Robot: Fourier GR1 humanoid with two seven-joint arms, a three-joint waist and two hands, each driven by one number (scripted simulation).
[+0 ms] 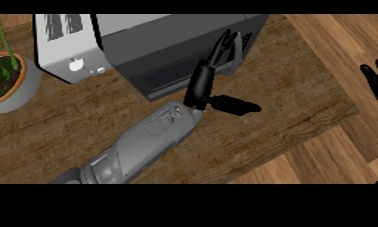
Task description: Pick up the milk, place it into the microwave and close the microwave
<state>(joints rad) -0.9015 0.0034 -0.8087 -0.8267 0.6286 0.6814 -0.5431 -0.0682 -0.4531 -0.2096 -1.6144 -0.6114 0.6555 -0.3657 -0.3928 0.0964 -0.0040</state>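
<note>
Head view: wooden counter (295, 106), microwave (177, 46), toaster (66, 41), plant pot (18, 83).

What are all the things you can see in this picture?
microwave: one, dark grey, back middle of the counter
toaster: one, white and silver, left of the microwave
potted plant: one, green leaves in a grey pot with an orange rim, far left edge
counter: one, brown wood, under everything
milk: none showing
left hand: one, black on a grey forearm, fingers straight against the microwave's front, thumb out to the side
right hand: one, black, only fingers showing at the right edge
</note>
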